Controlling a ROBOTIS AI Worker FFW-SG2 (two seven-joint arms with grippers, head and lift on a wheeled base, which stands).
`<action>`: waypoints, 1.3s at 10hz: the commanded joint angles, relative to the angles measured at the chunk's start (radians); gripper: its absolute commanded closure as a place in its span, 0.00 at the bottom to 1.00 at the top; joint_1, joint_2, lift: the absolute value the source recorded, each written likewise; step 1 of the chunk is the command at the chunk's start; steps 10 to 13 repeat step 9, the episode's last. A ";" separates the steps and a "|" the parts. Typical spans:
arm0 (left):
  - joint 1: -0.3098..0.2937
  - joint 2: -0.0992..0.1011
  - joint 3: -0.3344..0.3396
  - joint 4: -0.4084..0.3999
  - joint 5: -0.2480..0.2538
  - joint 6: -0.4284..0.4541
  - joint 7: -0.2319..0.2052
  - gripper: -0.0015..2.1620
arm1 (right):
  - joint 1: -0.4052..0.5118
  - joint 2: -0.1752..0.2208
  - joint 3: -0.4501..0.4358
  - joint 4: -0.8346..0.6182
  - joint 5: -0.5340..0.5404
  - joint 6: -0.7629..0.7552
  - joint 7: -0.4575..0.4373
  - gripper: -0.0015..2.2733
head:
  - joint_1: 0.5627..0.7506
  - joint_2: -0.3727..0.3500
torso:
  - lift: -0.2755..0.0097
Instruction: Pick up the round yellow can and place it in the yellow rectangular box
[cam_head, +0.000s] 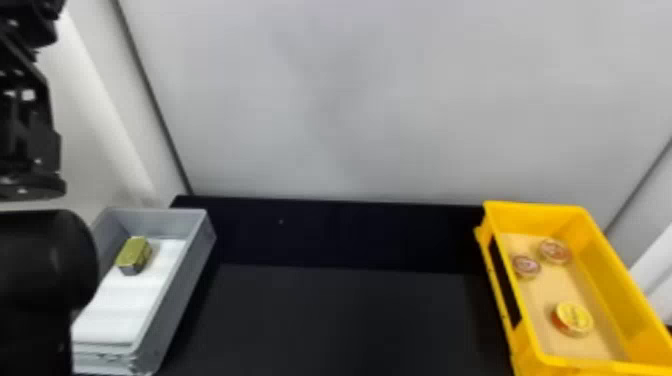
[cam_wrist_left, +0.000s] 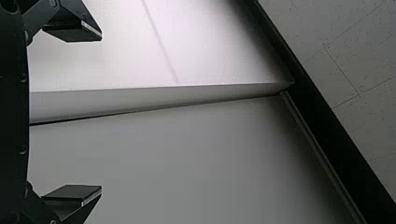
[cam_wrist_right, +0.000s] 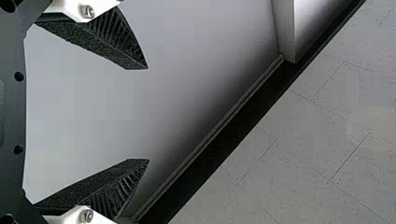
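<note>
In the head view a round yellow can lies in the near part of the yellow rectangular box at the right. My left gripper is out of the head view, raised high above the table, far from the can. In the left wrist view my left gripper is open, its two fingers wide apart with nothing between them. The right wrist view has my right gripper standing open and holding nothing, with a pale wall beyond it.
Two smaller round tins, one left of the other, lie farther back in the yellow box. A grey bin at the left holds a greenish-gold block on white sheets. A black table spans between the boxes.
</note>
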 joint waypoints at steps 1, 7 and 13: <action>-0.001 -0.002 -0.001 -0.002 0.000 0.000 0.000 0.06 | 0.014 0.008 -0.008 -0.001 0.001 -0.007 -0.004 0.03 | 0.53 0.59 | 0.93; -0.004 -0.002 -0.002 -0.002 0.001 0.002 0.000 0.06 | 0.029 0.012 -0.011 -0.001 0.001 -0.013 -0.024 0.03 | 0.53 0.59 | 0.93; -0.005 -0.002 -0.005 -0.002 0.001 0.002 0.000 0.06 | 0.035 0.014 -0.003 -0.001 0.001 -0.007 -0.040 0.00 | 0.53 0.59 | 0.93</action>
